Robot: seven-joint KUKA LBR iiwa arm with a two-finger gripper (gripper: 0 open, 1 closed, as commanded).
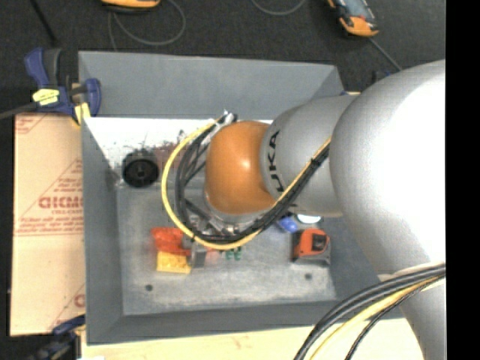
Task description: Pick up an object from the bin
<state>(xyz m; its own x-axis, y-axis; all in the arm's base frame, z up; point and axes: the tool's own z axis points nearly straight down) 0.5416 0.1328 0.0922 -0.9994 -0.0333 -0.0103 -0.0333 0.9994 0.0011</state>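
Gripper [200, 251] on my feed is down at the bin floor, tucked under the arm's orange cover [234, 167] and its looped cables [172, 184], so I see just a grey sliver of it. I cannot tell whether it is spread or pressed together. It sits just right of the orange block [168, 238], which serves as my marker. I cannot tell whether the two touch.

Just below the orange block, and touching it, lies a yellow block [172, 262]. Right of the orange block, past the gripper and a bit lower, a small reddish bit [214, 257] and a small green bit [234, 255] lie side by side. Further right of the orange block, well apart from it, a tape measure [310, 244] in orange and black rests on the floor. A little higher, also far right of the orange block, a blue piece [287, 223] and a white round thing [308, 218] peek out from under the arm. Up and left of the orange block, near the back-left corner of the bin [101, 261], sits a black disc [139, 171].
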